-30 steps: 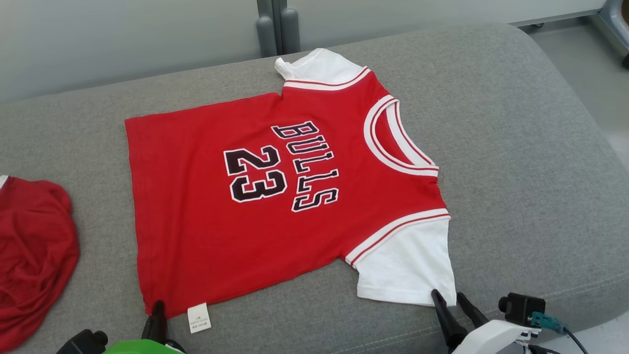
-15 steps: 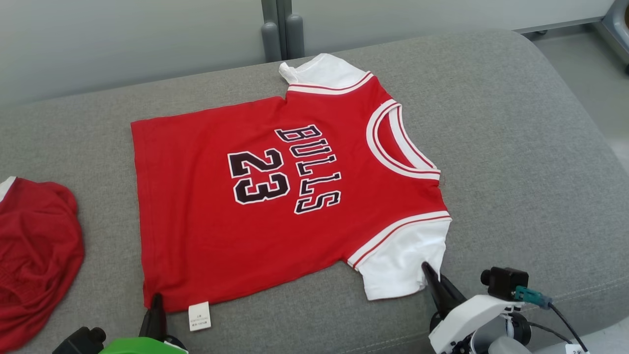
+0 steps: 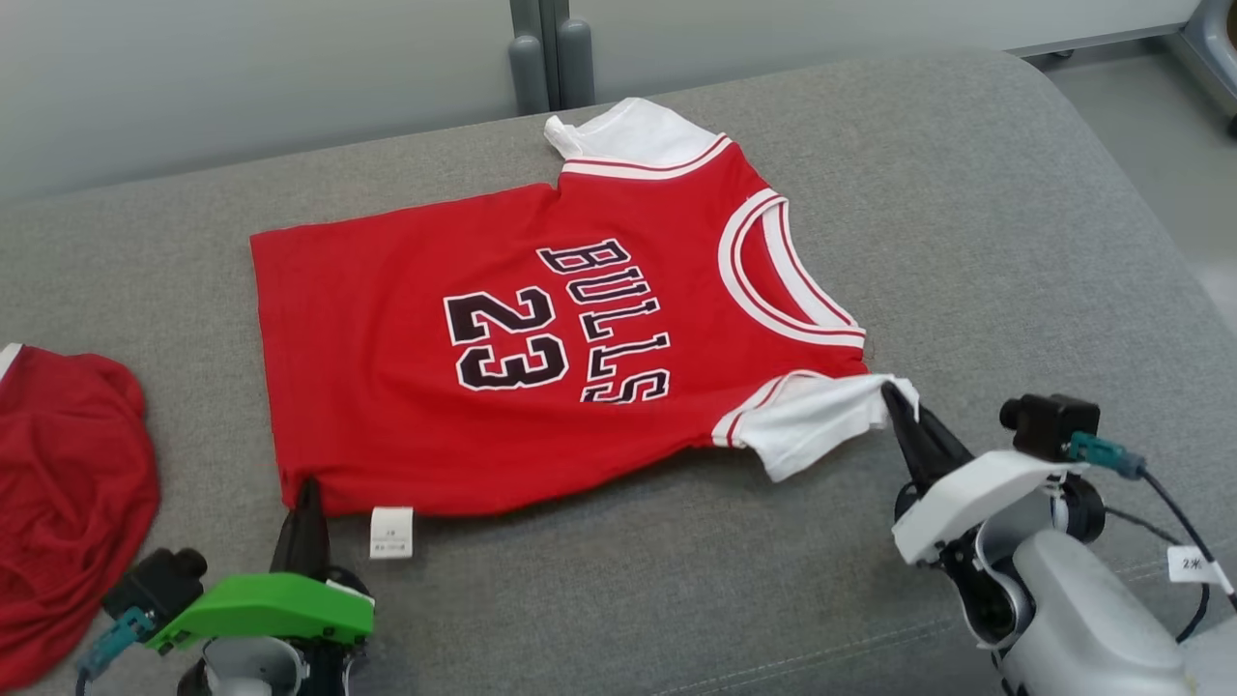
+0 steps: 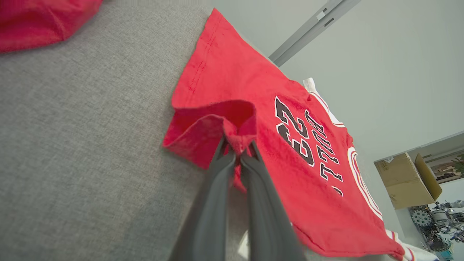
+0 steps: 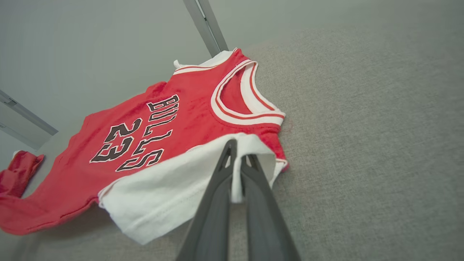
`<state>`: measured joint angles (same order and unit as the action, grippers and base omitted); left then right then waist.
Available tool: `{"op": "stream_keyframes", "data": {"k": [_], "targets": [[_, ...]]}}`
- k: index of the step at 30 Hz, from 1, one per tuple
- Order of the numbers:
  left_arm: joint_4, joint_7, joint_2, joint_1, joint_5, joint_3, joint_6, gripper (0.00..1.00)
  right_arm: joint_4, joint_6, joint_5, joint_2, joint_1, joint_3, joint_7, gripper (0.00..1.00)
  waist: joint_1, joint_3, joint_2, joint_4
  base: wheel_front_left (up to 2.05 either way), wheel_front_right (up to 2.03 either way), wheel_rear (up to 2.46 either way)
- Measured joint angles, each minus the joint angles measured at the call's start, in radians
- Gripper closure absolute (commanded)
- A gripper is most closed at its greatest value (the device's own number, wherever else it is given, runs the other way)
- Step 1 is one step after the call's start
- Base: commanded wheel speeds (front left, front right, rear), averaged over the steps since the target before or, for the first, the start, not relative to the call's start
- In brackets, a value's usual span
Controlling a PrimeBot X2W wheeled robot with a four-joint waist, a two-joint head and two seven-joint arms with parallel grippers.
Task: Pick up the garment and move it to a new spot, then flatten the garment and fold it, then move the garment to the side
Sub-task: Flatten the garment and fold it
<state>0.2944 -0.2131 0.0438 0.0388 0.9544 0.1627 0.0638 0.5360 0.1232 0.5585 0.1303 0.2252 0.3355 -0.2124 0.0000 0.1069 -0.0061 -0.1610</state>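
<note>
Fold seemingly under way: left gripper (image 3: pixel 309 491) clamps the shirt's (image 3: pixel 387 387) near hem and right gripper (image 3: pixel 889 394) its sleeve (image 3: pixel 812 420) (next, probably fold both only part way in, toward the shirt's middle, and let go).

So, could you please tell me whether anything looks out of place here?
Nothing looks damaged or spilled. The red Bulls jersey with white sleeves lies flat except its near sleeve, bunched in the right claw, and its hem corner, curled in the left claw.
</note>
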Motion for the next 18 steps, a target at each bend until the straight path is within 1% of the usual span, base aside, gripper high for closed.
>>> {"op": "stream_keyframes", "data": {"k": [3, 4, 5, 6, 13, 18], "targets": [[0.017, 0.005, -0.001, 0.054, -0.011, -0.002, 0.023, 1.0, 0.029, 0.0, -0.007, 0.02, 0.069, -0.002, 0.044, 1.0, 0.0, 0.013, 0.0, 0.005, 0.0, 0.0, 0.0], [0.017, 0.005, -0.001, 0.054, -0.011, -0.002, 0.023, 1.0, 0.029, 0.0, -0.007, 0.02, 0.069, -0.002, 0.044, 1.0, 0.0, 0.013, 0.0, 0.005, 0.0, 0.0, 0.0], [0.028, 0.018, -0.001, 0.089, -0.023, 0.001, 0.031, 1.0, 0.048, 0.0, -0.009, 0.031, 0.113, -0.002, 0.073, 1.0, 0.0, 0.023, 0.0, 0.011, 0.0, 0.0, 0.0], [0.028, 0.018, -0.001, 0.089, -0.023, 0.001, 0.031, 1.0, 0.048, 0.0, -0.009, 0.031, 0.113, -0.002, 0.073, 1.0, 0.0, 0.023, 0.0, 0.011, 0.0, 0.0, 0.0], [0.105, 0.05, -0.005, 0.235, -0.035, 0.003, 0.054, 1.0, 0.126, -0.002, -0.009, 0.033, 0.248, 0.002, 0.17, 1.0, 0.0, 0.066, 0.0, 0.035, 0.0, 0.0, 0.0], [0.169, 0.064, -0.008, 0.304, -0.036, 0.003, 0.056, 1.0, 0.185, -0.003, -0.013, 0.023, 0.313, 0.016, 0.218, 1.0, 0.0, 0.104, -0.0001, 0.049, 0.0, 0.0, 0.0]]}}
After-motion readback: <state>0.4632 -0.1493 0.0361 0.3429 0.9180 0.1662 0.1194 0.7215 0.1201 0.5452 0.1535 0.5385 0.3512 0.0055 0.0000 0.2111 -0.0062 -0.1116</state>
